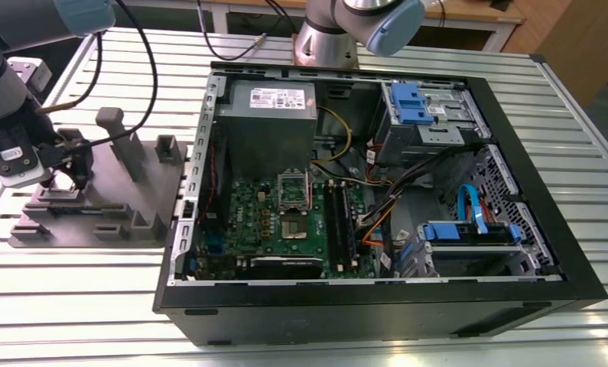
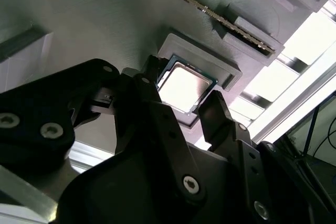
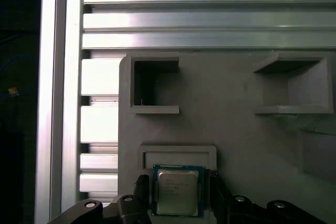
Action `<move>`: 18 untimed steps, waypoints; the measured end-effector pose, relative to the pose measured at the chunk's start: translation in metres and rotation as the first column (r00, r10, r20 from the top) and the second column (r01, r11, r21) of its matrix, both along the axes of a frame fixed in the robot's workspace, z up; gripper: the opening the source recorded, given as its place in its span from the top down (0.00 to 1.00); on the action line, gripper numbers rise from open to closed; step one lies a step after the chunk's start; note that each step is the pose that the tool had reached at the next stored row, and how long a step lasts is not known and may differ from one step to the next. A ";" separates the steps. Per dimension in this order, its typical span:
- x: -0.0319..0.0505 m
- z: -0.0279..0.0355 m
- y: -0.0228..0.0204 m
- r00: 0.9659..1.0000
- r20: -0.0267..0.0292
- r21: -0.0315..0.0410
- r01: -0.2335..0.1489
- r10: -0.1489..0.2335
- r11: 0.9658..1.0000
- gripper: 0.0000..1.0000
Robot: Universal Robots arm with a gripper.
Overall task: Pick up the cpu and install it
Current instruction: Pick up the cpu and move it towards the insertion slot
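Silver-grey on top, the cpu lies flat in a shallow square recess of the grey fixture plate. The gripper is released: in both wrist views its two black fingers straddle the chip, one on each side, just beside its edges. In the exterior view, the plate rests on the slatted aluminium table, to the exterior view's left of the open computer case.
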State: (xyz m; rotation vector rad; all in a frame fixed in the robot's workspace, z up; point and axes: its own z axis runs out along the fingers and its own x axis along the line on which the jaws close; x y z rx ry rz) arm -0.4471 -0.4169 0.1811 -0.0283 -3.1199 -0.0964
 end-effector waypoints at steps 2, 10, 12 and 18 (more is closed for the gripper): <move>-0.0002 0.0000 0.0003 1.000 0.000 0.000 0.000 0.000 1.000 0.42; -0.0031 0.0001 0.0016 1.000 0.000 0.000 0.000 0.000 1.000 0.42; -0.0032 0.0000 0.0016 1.000 0.000 0.000 0.000 0.000 1.000 0.42; -0.0031 0.0000 0.0016 1.000 0.000 0.000 0.000 0.000 1.000 0.42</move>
